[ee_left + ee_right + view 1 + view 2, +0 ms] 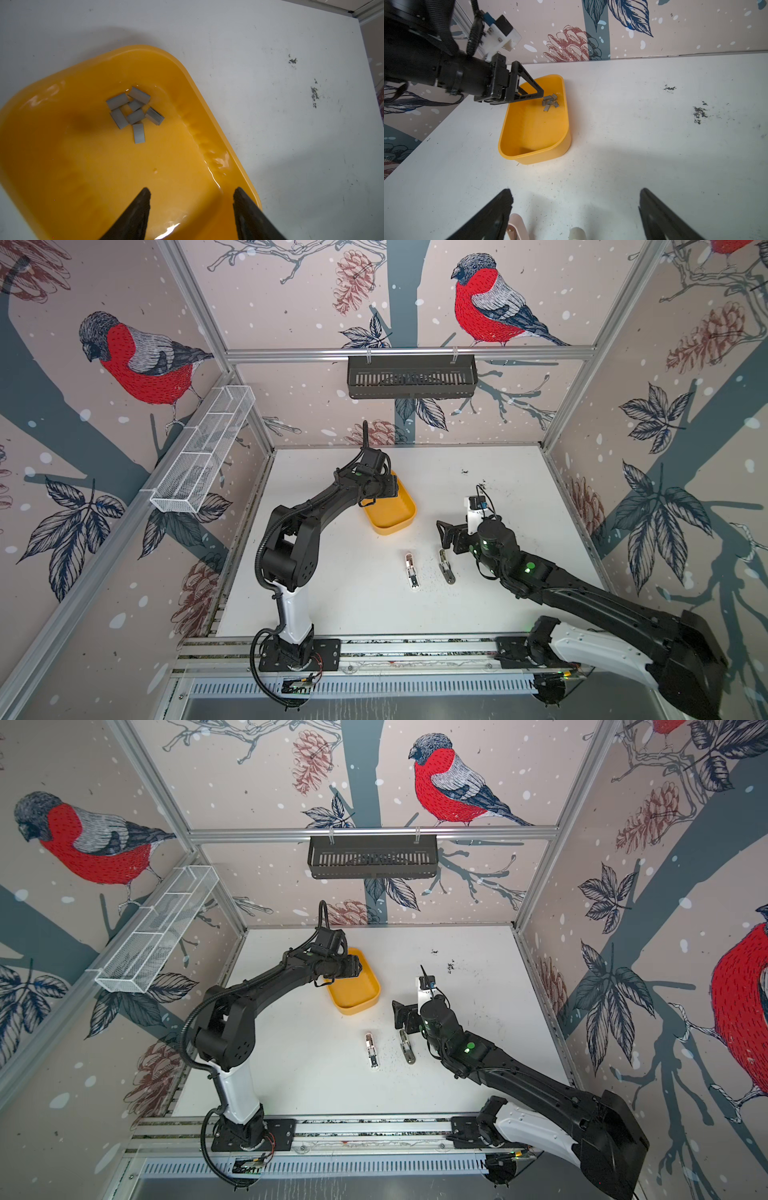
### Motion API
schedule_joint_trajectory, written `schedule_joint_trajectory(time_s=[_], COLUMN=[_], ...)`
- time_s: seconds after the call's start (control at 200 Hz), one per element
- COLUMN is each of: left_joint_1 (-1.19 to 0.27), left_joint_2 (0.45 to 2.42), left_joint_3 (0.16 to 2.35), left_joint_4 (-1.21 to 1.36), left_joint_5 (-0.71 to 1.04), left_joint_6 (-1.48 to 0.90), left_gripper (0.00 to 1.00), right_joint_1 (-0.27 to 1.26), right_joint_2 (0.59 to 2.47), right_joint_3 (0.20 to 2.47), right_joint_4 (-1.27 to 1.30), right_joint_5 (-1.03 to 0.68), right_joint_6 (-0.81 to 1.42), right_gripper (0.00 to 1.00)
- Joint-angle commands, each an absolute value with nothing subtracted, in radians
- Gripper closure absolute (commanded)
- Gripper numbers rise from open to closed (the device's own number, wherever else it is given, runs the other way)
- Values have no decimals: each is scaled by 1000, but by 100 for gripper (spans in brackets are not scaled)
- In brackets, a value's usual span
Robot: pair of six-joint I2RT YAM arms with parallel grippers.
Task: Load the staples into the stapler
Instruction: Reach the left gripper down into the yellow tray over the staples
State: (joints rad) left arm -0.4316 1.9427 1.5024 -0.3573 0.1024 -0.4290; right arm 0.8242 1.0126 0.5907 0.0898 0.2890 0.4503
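White, scuffed table (332,605), boxed in by bird-print walls (137,360). Left gripper (191,191) hangs over a yellow tub (207,99). Its jaws stand partly apart with nothing between them, and the fingertips are above the tub floor.

Ahead of the fingertips and untouched, the staples (135,112) lie in a loose heap of about seven grey strips. They are at the tub's end nearer the back wall. In both top views the left wrist hides them.

Right gripper (576,191) hovers over bare table with jaws wide and empty. In its wrist view the ends of two staplers show between the fingers at the frame's edge. In both top views it sits over the far end of the dark stapler (446,566). It does not touch the stapler.

The pale stapler (412,570) lies beside the dark one, roughly parallel and apart from it. Fine dark specks dot the table around them. The tub stands beyond both, toward the back wall and apart from them.

Dark smudges (465,471) mark the table's far right. A black basket (411,377) hangs on the back rail and a white wire basket (203,448) on the left rail.
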Motion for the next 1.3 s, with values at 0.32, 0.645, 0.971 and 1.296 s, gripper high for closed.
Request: schedule_joint_trajectory(time_s=[0.32, 0.645, 0.971, 1.296], left_joint_1=[-405, -402, -400, -382], left_joint_2=[2212, 2282, 2286, 2268], left_joint_3=[1758, 1810, 1806, 1799], left_joint_4=[-463, -495, -515, -531], left_joint_5=[-5, -38, -68, -78], left_joint_6=[-466, -454, -439, -437], left_gripper=[54, 56, 63, 74], right_joint_1=[821, 815, 815, 813], right_joint_2=[990, 987, 971, 956], right_joint_3=[563, 552, 534, 529], right_joint_4=[103, 104, 103, 97], right_joint_5=[273, 274, 281, 283], right_joint_6=[497, 501, 514, 515], right_gripper=[5, 4, 4, 4])
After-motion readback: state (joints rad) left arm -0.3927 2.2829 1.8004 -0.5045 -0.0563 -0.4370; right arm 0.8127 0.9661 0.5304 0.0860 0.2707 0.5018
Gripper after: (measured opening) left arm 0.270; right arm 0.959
